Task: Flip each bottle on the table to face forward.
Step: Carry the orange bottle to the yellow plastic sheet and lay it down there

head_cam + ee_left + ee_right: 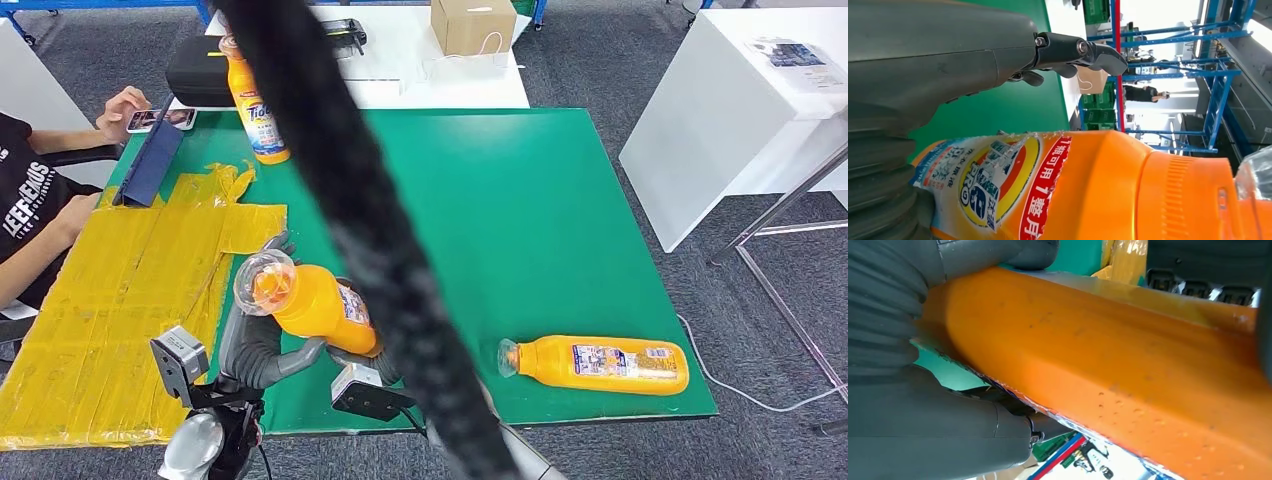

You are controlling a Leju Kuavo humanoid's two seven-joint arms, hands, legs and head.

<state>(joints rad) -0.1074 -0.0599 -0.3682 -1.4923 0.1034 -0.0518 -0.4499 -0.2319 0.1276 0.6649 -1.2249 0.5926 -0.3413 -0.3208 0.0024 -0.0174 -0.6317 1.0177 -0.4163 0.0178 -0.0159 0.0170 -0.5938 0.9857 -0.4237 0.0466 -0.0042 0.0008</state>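
Left hand [250, 335] | fingers open beside tilted orange bottle [310, 305] | right hand [923, 405] | fingers gripping its base

Most of the green table [520, 200] is open through the middle and right. What's in the way: a lying bottle [600, 363] by the near edge, a standing bottle [255, 100] far left, and a dark cable [370, 230] crossing the head view.

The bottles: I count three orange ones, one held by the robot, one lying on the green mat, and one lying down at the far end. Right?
Nearly. In the head view the far bottle stands upright. The held bottle and the lying bottle are as you say.
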